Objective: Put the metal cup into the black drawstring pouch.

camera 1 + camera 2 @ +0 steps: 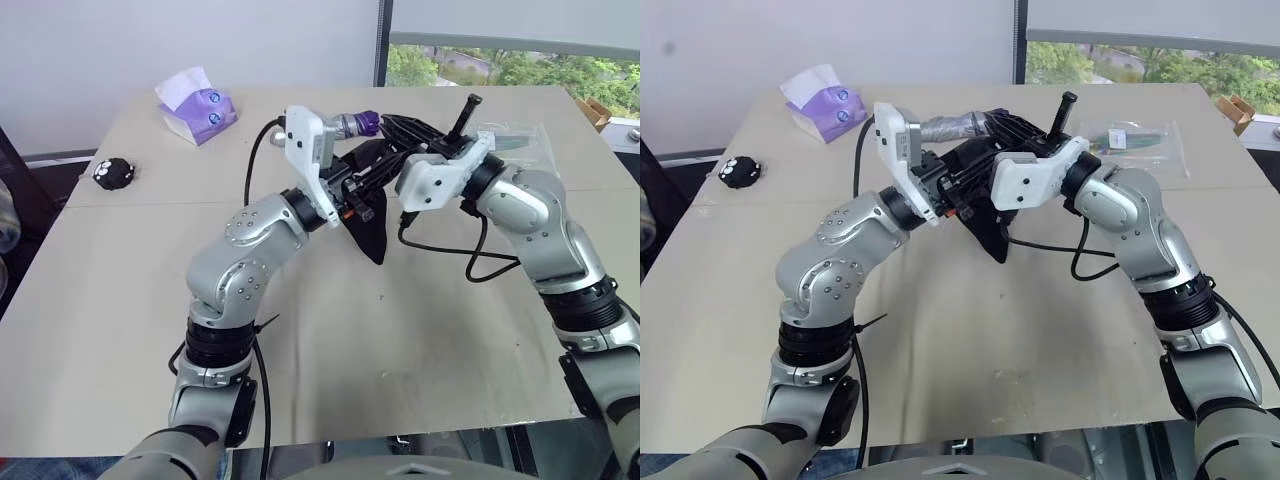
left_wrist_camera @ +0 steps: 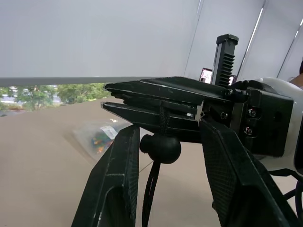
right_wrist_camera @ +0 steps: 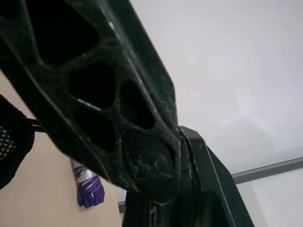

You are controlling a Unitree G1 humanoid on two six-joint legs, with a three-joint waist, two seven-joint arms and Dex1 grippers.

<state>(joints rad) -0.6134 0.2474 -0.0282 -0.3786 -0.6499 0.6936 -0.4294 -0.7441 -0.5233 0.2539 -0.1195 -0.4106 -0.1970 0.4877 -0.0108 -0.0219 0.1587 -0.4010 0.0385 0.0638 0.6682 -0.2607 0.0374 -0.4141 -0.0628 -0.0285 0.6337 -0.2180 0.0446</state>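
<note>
The black drawstring pouch [image 1: 370, 225] hung limp above the table [image 1: 400, 340], a flat dark fabric flap tapering to a point, held up between both arms. The right gripper [image 2: 142, 101] was pressed together on its cord [image 2: 150, 194]; the left gripper [image 2: 165, 156] stood apart around the cord's bead [image 2: 163, 147].

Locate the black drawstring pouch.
The black drawstring pouch hangs above mid-table between the left gripper and right gripper, near the umbrella.
</note>
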